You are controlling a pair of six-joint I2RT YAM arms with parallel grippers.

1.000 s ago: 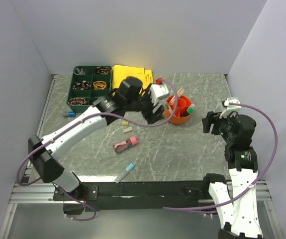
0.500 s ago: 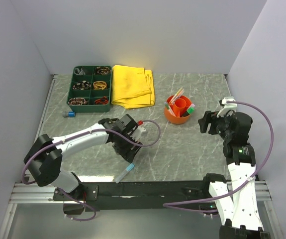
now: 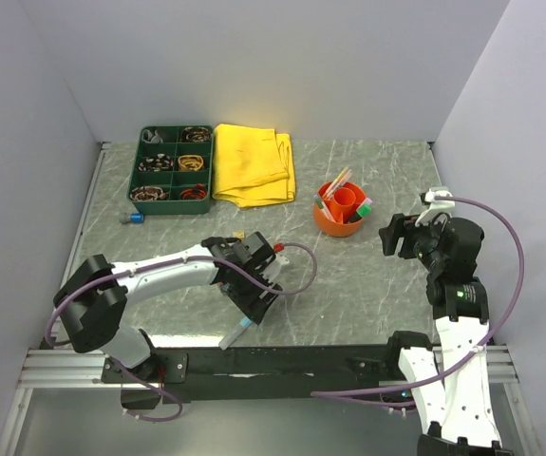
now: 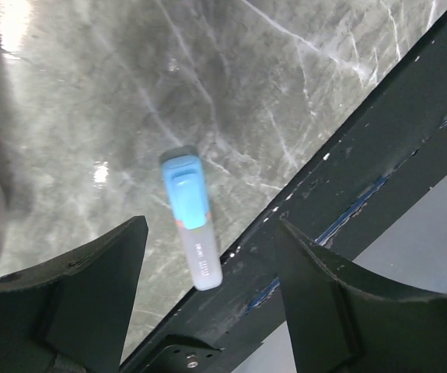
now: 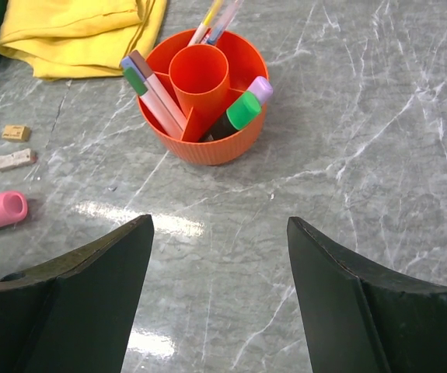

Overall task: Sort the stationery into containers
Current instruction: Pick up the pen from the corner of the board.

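From above, your left end effector point(image 3: 256, 293) hides its own jaws. Its wrist view shows them spread wide and empty over a blue-capped highlighter point(image 4: 190, 225), which lies on the tabletop point(image 4: 91, 93) at the near edge. Your right end effector point(image 5: 219, 225) also gapes empty, facing the orange pot point(image 5: 207, 151); that view resolves the pot's green-capped markers point(image 5: 242, 111).

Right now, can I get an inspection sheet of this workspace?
Surface: grey marbled table, glossy.
Job's things: orange pot holding several pens; green tray with filled compartments; blue-capped highlighter by the near edge; pink-capped tube of coloured sticks and two small bits loose.
Clutter: yellow cloth folded beside the tray.
Grippers: left gripper open over the highlighter; right gripper open, empty.
Cables: purple cables looping free above the table.
Surroundings: pale walls, black frame.
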